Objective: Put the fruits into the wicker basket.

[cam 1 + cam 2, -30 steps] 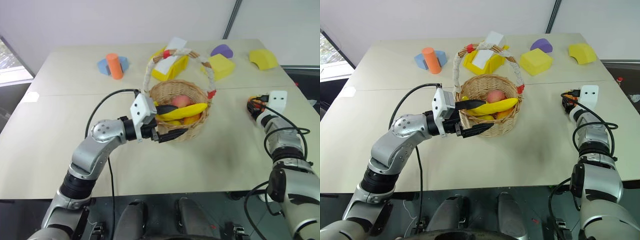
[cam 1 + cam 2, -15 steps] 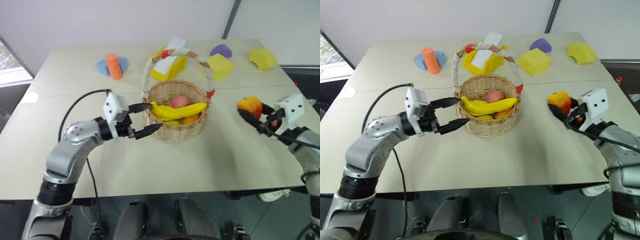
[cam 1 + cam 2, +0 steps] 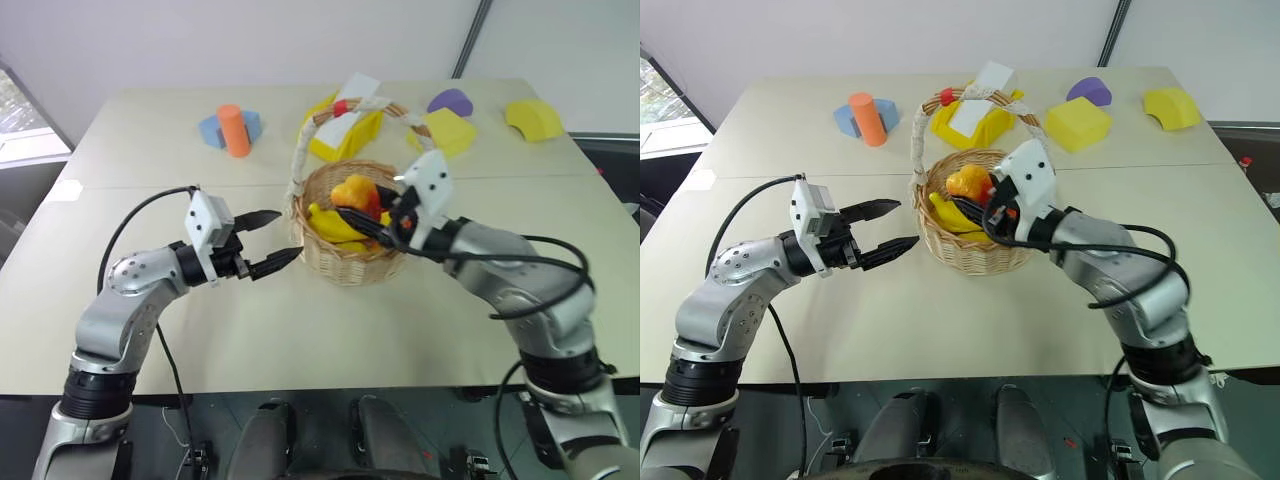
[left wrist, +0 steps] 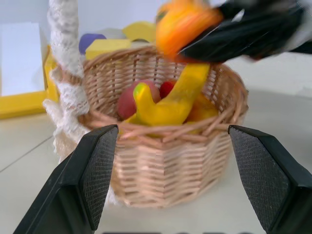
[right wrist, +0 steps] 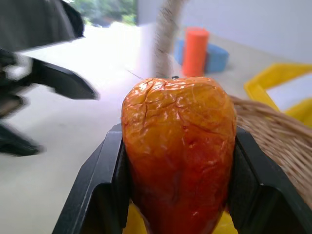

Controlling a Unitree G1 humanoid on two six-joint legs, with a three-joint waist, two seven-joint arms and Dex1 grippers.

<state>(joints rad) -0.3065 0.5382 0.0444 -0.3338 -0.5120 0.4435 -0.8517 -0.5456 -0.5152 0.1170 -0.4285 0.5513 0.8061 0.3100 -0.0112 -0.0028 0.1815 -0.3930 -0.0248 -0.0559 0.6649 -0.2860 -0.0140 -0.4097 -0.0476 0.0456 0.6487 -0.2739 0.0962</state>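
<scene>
1. Nearest the robot, the left gripper [image 3: 270, 240] hovers level above the table [image 3: 300, 330], just off the wicker basket [image 3: 345, 262] at its nine o'clock side. Its jaws are spread apart with nothing between them, and the fingertips stand clear of the weave.
2. The right gripper [image 3: 975, 205] reaches in from the basket's four o'clock side. Its two black fingers [image 5: 105, 170] are clamped on an oval red-orange mango [image 5: 178, 151], which hangs above the basket's open mouth, not resting on the fruit below.
3. The basket sits near the table's centre. Its rope-wrapped arched handle [image 3: 345, 108], with a red band at the crest, runs over it.
4. Inside lie a curved yellow banana [image 4: 170, 100] and reddish round fruit pieces [image 4: 129, 102] behind it.
5. Further back, at the basket's twelve o'clock, is a yellow bin [image 3: 345, 130].
6. At ten o'clock stands an orange cylinder [image 3: 235, 130] with a blue block [image 3: 212, 130].
7. At one to two o'clock are yellow foam blocks [image 3: 450, 130] and a purple piece [image 3: 450, 101].
</scene>
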